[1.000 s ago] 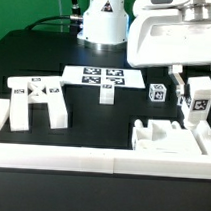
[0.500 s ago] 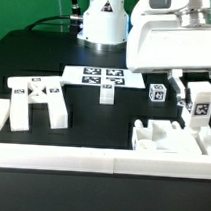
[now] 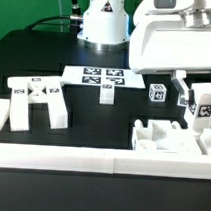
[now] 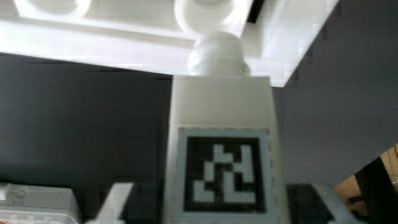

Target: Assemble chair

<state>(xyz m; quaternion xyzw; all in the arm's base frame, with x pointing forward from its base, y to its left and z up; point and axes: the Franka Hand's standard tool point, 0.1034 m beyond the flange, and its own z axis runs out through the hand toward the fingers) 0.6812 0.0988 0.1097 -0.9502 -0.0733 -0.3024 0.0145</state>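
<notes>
Chair leg (image 3: 202, 112) w/ a tag hangs upright in the air on the exterior view's right, just over the big white chair part (image 3: 164, 137) on the black desk (image 3: 103, 118). End effector (image 3: 198, 93) is clenched on the chair leg. Chair frame (image 3: 34, 100) sits well apart, exterior view's left. Marker board (image 3: 98, 80) lies at the back.

A white rectangular plastic chair leg (image 4: 222, 110) carries a square black-and-white tag (image 4: 226, 170); its rounded peg (image 4: 217, 50) points toward a white blocky chair piece (image 4: 107, 40), black table (image 4: 71, 110) behind.
</notes>
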